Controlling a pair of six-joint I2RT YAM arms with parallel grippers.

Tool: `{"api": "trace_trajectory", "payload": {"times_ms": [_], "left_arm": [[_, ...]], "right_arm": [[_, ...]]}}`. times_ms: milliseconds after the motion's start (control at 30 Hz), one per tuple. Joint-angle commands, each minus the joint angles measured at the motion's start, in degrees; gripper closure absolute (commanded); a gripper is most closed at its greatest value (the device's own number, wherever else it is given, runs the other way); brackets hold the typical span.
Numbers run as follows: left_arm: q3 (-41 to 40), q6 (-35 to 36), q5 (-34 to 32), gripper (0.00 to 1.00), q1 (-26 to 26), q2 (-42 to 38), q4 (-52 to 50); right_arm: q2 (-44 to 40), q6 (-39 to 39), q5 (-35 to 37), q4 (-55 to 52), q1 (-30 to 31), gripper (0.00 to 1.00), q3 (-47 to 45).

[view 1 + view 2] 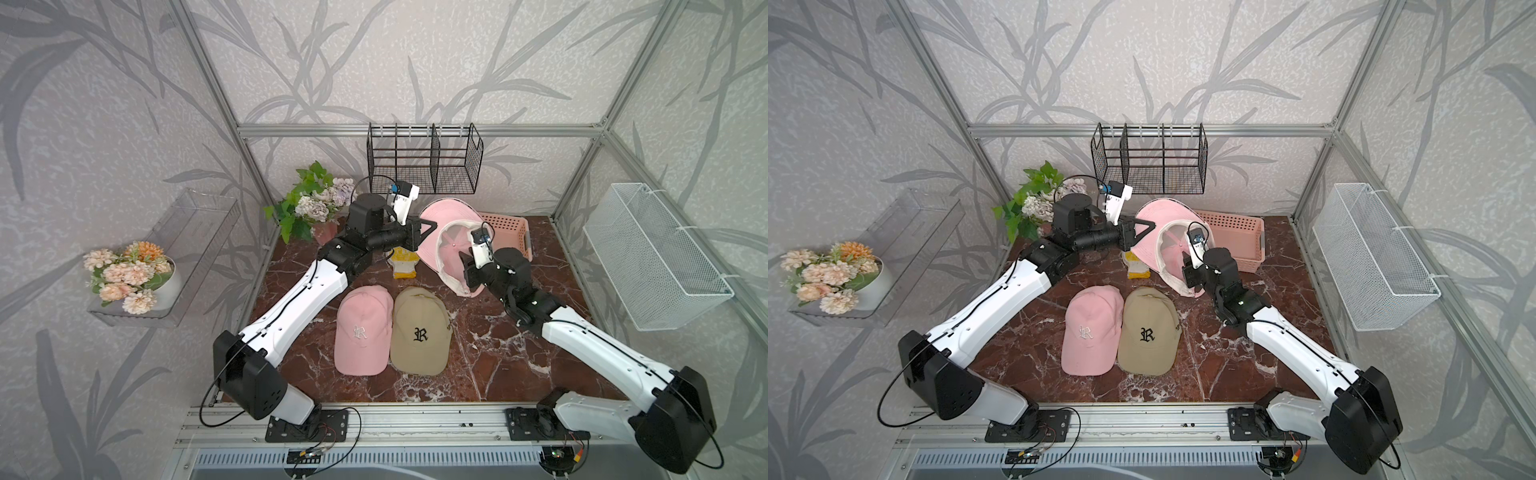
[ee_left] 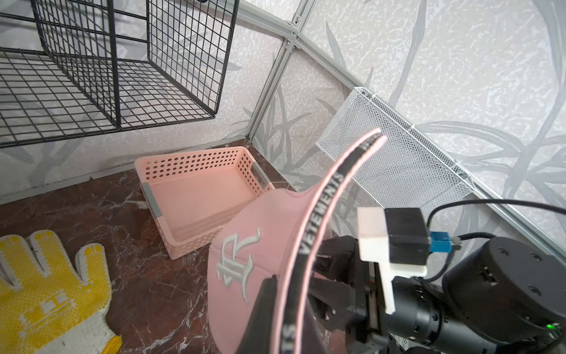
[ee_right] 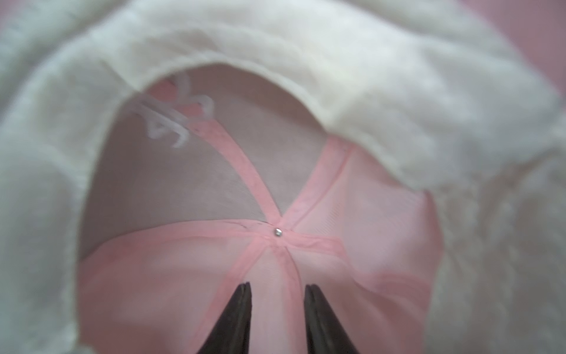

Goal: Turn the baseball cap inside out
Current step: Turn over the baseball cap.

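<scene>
A pink baseball cap [image 1: 436, 214] [image 1: 1154, 216] is held up off the table at the back, with its hollow side facing the front. My left gripper [image 1: 432, 226] [image 2: 291, 306] is shut on the brim, one finger on each face of it. In the left wrist view the cap [image 2: 245, 245] shows its white embroidered R and a black lettered tape along the brim edge. My right gripper [image 3: 278, 286] [image 1: 459, 255] is inside the crown, open, its tips just short of the centre rivet. The pink seams and white sweatband [image 3: 367, 92] surround it.
A second pink cap [image 1: 362, 330] and a beige cap [image 1: 420, 330] lie side by side mid-table. A yellow glove [image 1: 404, 264] lies under the left arm's wrist. A pink perforated basket [image 1: 509, 226] stands behind the held cap, a black wire rack [image 1: 424, 160] hangs above, and a flower pot [image 1: 316, 203] stands back left.
</scene>
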Motion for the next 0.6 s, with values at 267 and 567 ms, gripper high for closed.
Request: {"api": "trace_trajectory", "payload": {"times_ms": [267, 567], "left_arm": [[1.9, 1.5, 0.1, 1.0, -0.7, -1.5, 2.2], [1.3, 4.8, -2.9, 1.0, -0.8, -1.8, 0.7]], "right_arm": [[6.9, 1.6, -8.6, -10.5, 0.0, 0.64, 4.1], [5.8, 5.0, 15.5, -14.3, 0.0, 0.64, 2.1]]}}
